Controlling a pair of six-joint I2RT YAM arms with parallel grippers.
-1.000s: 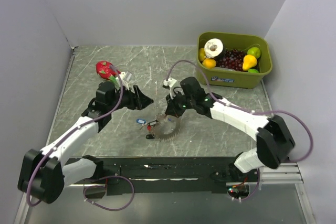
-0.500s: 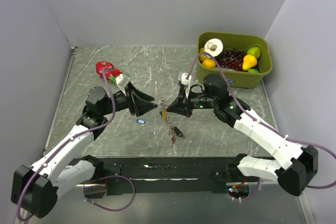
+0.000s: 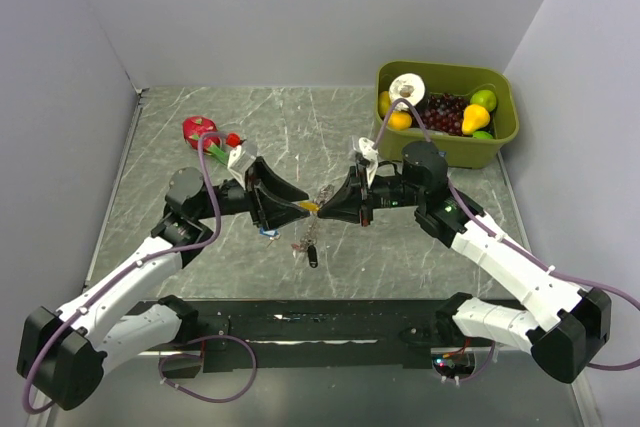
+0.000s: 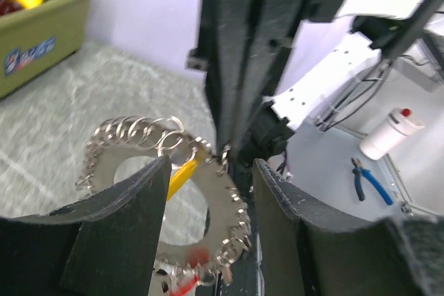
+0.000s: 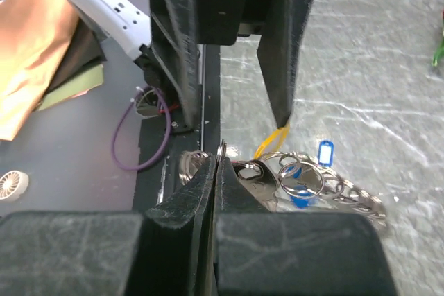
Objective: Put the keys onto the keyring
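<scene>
The keyring is a large flat metal ring edged with many small split rings, and it hangs in the air at mid-table. A black fob and a yellow tag dangle from it. My right gripper is shut on the ring's edge. My left gripper is open and faces it, with the ring showing between its spread fingers. One blue-tagged key lies on the table and also shows in the right wrist view. A second blue piece sits behind the small rings; I cannot tell if it is attached.
A green bin of toy fruit stands at the back right. A red dragon-fruit toy lies at the back left. Grey walls close in three sides. A black strip runs along the near edge.
My right gripper has lifted the keyring off the table and the fob now hangs free. My left gripper has moved right and its tips now meet the ring. The blue key stayed on the table.
</scene>
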